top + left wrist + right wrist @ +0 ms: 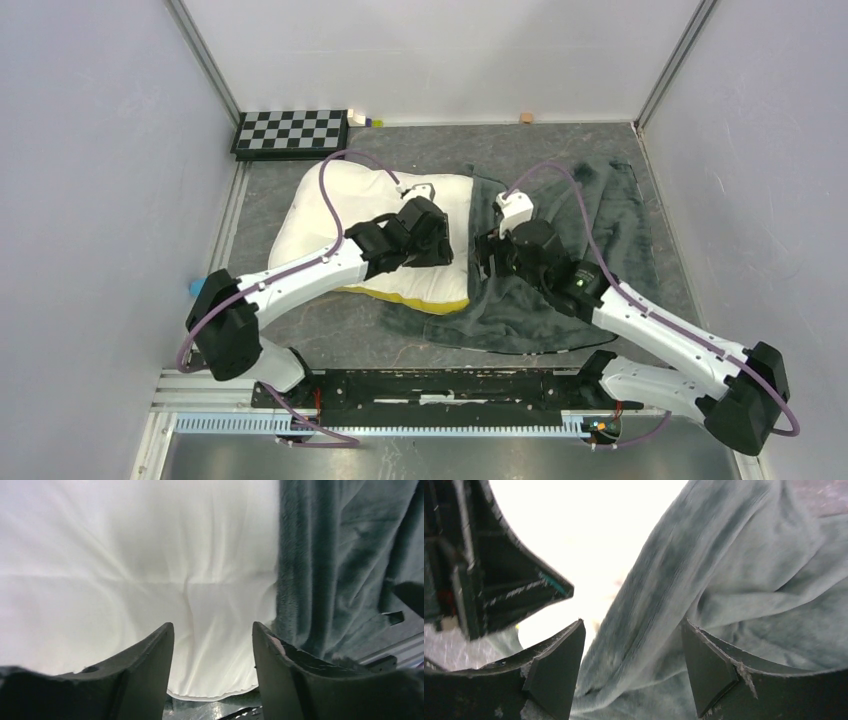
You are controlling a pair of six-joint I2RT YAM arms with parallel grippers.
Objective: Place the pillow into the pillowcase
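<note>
Grey table (420,140) holds one pillow (330,215), one pillowcase (600,220), one checkerboard (290,132).

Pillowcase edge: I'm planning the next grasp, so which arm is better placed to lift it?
Right, probably. The right gripper, open, straddles a fold of the pillowcase beside the pillow; the left gripper hangs open over the pillow.

Top view looks down from the near side; both wrist views closely face where pillow (320,210) meets pillowcase (610,230).
</note>
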